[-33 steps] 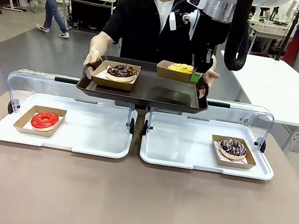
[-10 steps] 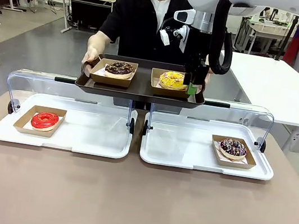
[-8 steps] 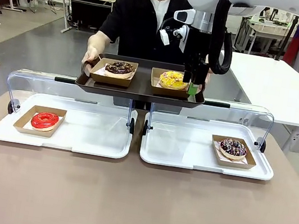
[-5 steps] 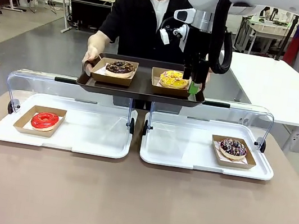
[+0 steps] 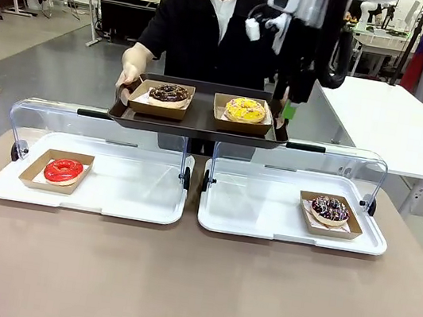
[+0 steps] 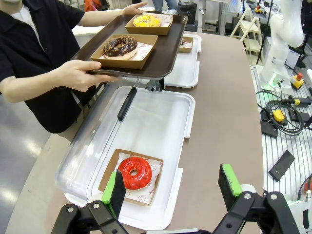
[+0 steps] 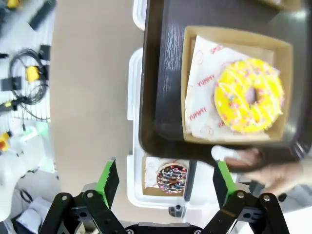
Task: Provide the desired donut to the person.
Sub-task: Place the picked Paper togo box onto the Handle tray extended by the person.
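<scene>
The person (image 5: 206, 37) in a black shirt holds a dark tray (image 5: 198, 130) at the far side. On it sit a chocolate donut (image 5: 169, 94) and a yellow sprinkled donut (image 5: 245, 110), each in a cardboard box. My right gripper (image 5: 288, 108) hangs open at the tray's right end, just clear of the yellow donut's box. In the right wrist view my right gripper (image 7: 165, 183) is open with nothing in it, with the yellow donut (image 7: 249, 95) below it. My left gripper (image 6: 173, 187) is open above a red donut (image 6: 134, 173).
Two white trays (image 5: 133, 194) with raised clear lids lie on the brown table. The left one bears the red donut (image 5: 63, 170), the right one a dark sprinkled donut (image 5: 330, 210). The person's hand (image 7: 253, 158) grips the dark tray's edge. Cables (image 6: 285, 109) lie beside the table.
My right gripper has let go of the yellow donut's box, risen and drawn off to the right. The box stays on the person's tray. The left arm has not moved.
</scene>
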